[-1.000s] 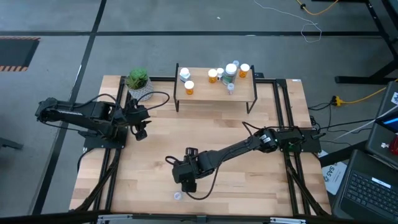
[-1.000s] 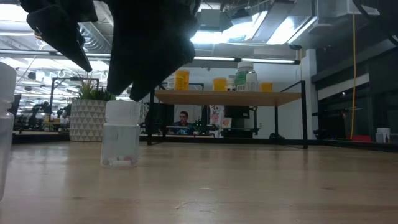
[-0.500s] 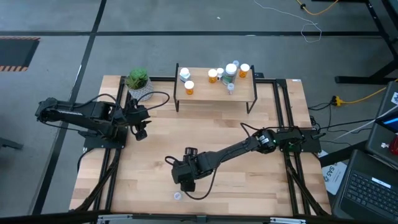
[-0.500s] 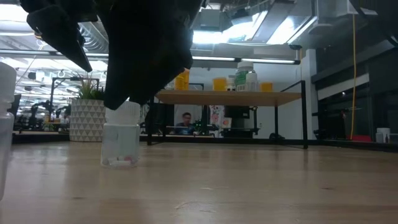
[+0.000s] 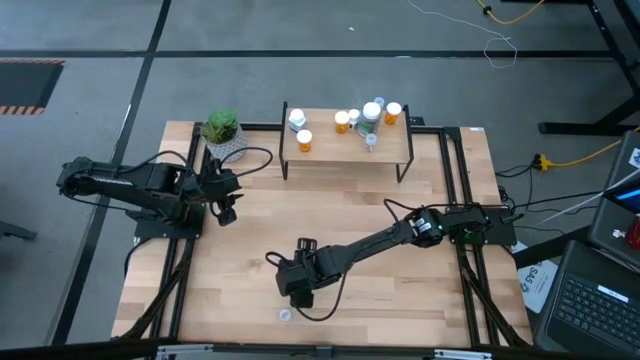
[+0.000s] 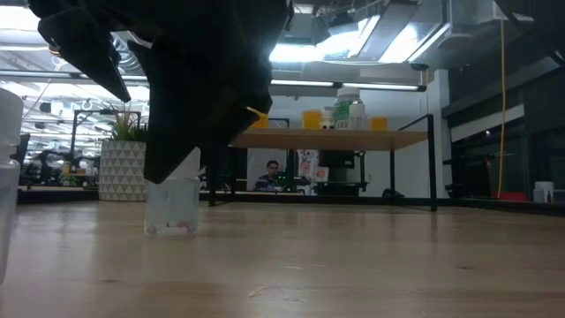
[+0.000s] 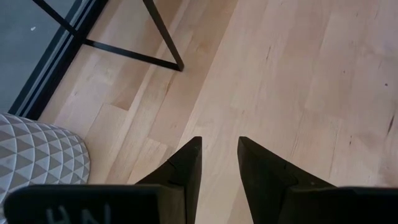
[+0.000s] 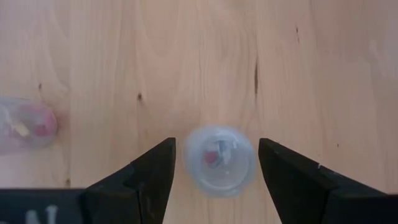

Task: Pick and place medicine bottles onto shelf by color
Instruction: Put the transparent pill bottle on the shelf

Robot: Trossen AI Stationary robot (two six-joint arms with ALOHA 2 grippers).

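clear bottle (image 8: 219, 160) stands upright on the table's near edge, framed between the right gripper (image 8: 216, 173)'s half-open fingers, nothing gripped yet, lined up for a straight squeeze. shelf (image 5: 346, 145) waits at twelve o'clock; left gripper (image 7: 219, 163), narrowly parted and empty, idles at ten.

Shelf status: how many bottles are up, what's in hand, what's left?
Done: about seven bottles stand on the shelf. In hand: nothing gripped yet; the right tool is open, lowered around a small clear bottle near the table's front edge. Left: that one, plus a second clear bottle beside it. The left tool waits open near the plant pot.
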